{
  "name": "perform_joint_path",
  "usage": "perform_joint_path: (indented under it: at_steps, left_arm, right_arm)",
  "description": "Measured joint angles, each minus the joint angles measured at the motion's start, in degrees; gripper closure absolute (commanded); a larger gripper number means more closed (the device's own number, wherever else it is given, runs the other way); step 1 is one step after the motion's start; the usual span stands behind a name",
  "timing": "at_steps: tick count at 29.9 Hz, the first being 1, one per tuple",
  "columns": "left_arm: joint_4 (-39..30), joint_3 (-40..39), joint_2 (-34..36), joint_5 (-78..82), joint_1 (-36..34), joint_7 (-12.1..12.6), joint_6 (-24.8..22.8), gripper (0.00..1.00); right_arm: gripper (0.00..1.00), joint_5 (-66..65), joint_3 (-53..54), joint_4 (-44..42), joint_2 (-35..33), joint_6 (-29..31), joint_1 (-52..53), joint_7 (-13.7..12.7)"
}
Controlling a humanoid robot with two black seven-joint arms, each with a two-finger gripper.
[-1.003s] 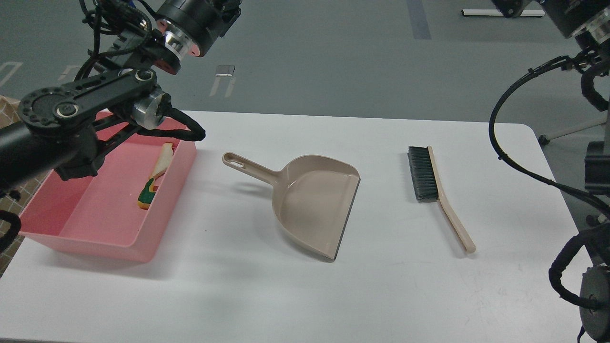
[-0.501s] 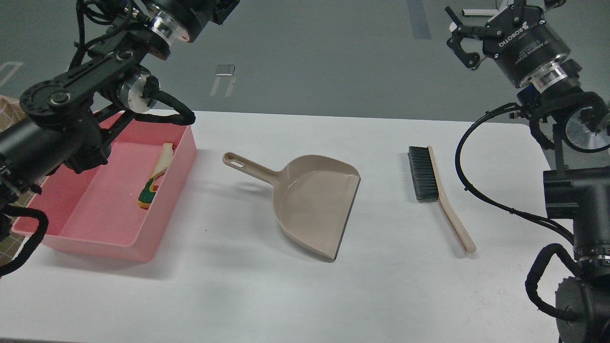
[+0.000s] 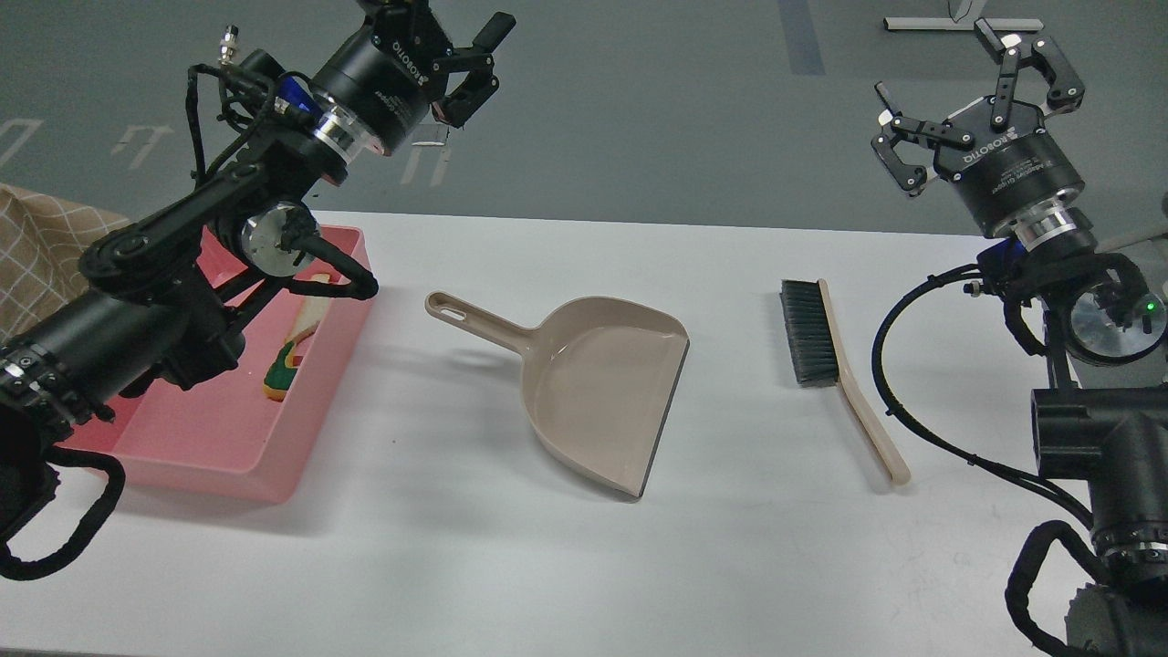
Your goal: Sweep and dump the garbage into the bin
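Observation:
The pink bin [image 3: 214,436] stands at the table's left. Inside it, against the right wall, lie the garbage pieces: the white bread slice [image 3: 311,315] and the green piece with a yellow edge [image 3: 280,374]. My left gripper [image 3: 447,36] is open and empty, raised high beyond the bin's far right corner. My left arm crosses over the bin and hides part of it. My right gripper [image 3: 940,68] is open and empty, held high over the table's far right. The beige dustpan [image 3: 602,392] lies empty mid-table. The brush [image 3: 835,360] lies to its right.
The white table [image 3: 730,566] carries only the bin, dustpan and brush. A brown checked cloth [image 3: 46,242] shows at the left edge. My right arm's black links and cables [image 3: 1095,438] fill the right edge. Grey floor lies beyond the table.
My left arm came down a little and its open gripper came into view at the top. My right gripper came into view and settled high at the far right. Dustpan, brush and garbage stayed still.

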Motion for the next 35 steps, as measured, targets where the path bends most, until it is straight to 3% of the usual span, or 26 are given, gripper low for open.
perform_joint_path:
  at_steps: [11, 22, 35]
  left_arm:
    - [0.8, -3.1, -5.1, -0.1, 5.0, -0.4, -0.6, 0.02]
    - [0.0, -4.4, -6.7, 0.0, 7.1, 0.1, -1.6, 0.02]
    - [-2.0, -7.3, -6.4, -0.1, 11.2, -0.4, -3.0, 0.02]
  right_arm:
    - [0.02, 0.6, -13.2, 0.6, -0.1, 0.0, -3.2, -0.9]
    - [0.01, -1.4, -14.3, 0.8, -4.7, 0.0, -3.1, -2.7]
    - [0.01, -1.6, -14.3, 0.7, -4.7, 0.0, -3.7, -3.6]
